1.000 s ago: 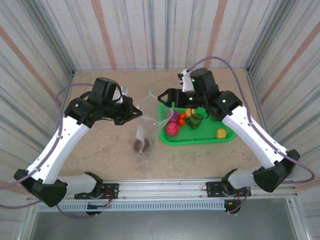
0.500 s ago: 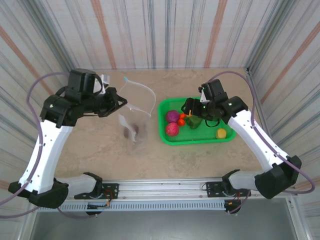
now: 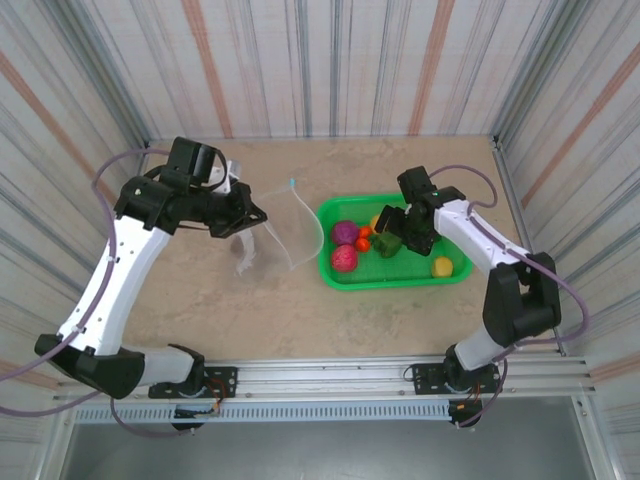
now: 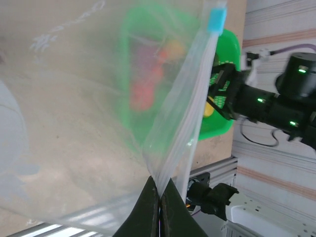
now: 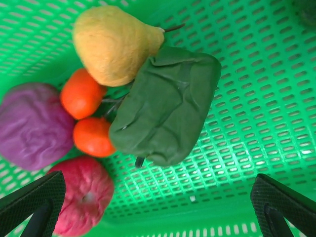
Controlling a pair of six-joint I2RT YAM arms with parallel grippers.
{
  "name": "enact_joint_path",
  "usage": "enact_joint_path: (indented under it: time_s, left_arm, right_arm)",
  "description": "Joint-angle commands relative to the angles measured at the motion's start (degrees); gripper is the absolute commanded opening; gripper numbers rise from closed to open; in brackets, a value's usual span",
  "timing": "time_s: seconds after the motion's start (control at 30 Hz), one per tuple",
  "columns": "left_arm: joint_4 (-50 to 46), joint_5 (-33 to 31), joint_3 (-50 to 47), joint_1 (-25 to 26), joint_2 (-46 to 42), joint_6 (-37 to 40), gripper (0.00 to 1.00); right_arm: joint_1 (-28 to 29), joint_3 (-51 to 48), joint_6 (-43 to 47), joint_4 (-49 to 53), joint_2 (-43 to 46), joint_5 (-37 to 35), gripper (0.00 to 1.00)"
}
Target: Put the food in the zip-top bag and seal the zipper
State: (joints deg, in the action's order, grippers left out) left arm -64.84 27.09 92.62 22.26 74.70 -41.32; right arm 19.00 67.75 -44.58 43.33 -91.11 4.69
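Shifting from bag [image 4: 98,123] to basket [image 3: 400,280] at 3 o'clock, the right gripper [image 5: 155,207] gapes wide over the food [image 5: 165,106]; the left gripper [image 4: 159,195] pinches the bag, so another pick looks next.

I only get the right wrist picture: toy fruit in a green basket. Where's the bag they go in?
Observer: The zip-top bag is held up by the left claw, just left of the basket.
Visitor: Is that claw really gripping it?
Observer: Yes, it is shut on the middle of one side of the bag's open mouth; the blue slider sits at one end of the zipper.
Visitor: Any food I'm missing?
Observer: One yellow piece lies alone near the basket's right end.
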Motion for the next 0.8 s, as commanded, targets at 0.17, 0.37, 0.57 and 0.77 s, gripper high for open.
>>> enact_joint_path:
  time_s: [0.17,0.37,0.57,0.77]
  left_arm:
    - [1.3,8.5,1.7,-3.8,-0.3,-4.5,0.00]
    - [0.0,10.5,0.4,-3.9,-1.0,-5.7,0.00]
    - [-1.1,11.5,-0.5,-3.9,-2.2,-7.2,0.00]
    - [-2.0,9.8,-2.6,-3.9,-2.0,-7.3,0.00]
  right_arm:
    - [-0.1,1.3,-1.5,-4.4,-8.6,-3.6,0.97]
    - [-0.4,0.9,0.8,-6.8,-10.8,-3.2,0.86]
    - [-0.2,1.0,3.6,-6.9,-10.9,-4.9,0.72]
    - [1.0,3.6,6.8,-3.3,-8.6,-7.3,0.63]
